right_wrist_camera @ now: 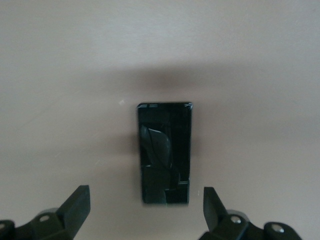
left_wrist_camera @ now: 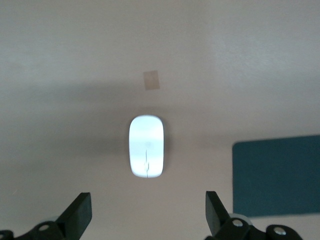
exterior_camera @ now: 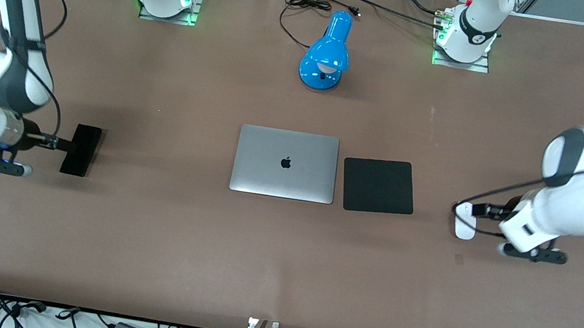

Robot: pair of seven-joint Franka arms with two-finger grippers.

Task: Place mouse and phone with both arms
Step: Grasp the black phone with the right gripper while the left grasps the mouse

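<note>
Front view shows nothing placed yet: the phone lies untouched at the right arm's end of the counter, the mouse at the left arm's end, each under its own wide-open, empty gripper, right gripper and left gripper.

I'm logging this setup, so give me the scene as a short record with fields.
left hand: open, over the mouse
right hand: open, over the phone
mouse: flat on the table, toward the left arm's end
phone: flat on the table, toward the right arm's end
laptop: closed, mid-table
mouse pad: beside the laptop
lamp: farther from the front camera than the laptop
</note>
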